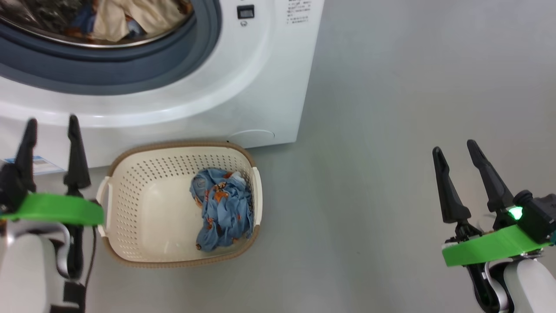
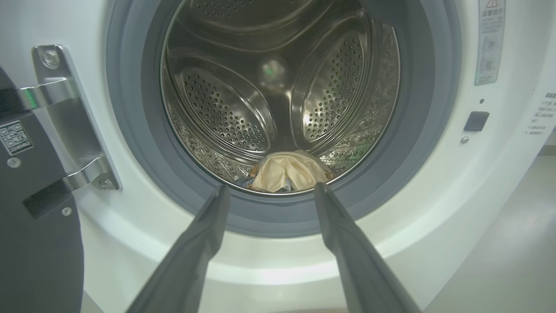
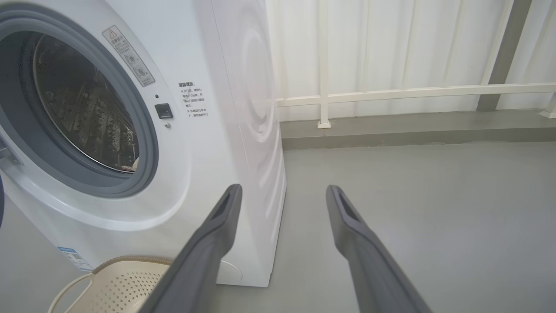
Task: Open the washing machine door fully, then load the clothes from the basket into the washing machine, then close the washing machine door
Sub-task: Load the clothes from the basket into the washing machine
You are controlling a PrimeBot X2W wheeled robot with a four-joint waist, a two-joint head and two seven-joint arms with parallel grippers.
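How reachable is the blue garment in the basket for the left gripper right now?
Probably yes. The left gripper is open and empty, just left of the basket. The blue garment lies uncovered in the basket's right half with nothing above it, so the arm would only have to cross the rim.

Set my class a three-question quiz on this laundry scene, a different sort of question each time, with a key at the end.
1. What lies in the basket?
2. What sits in the drum of the washing machine? A) a cream garment B) a red towel C) nothing
3. True or false: the left gripper and the right gripper are both shut on clothes.
Key: 1. one blue garment; 2. A; 3. false, both are open and empty.
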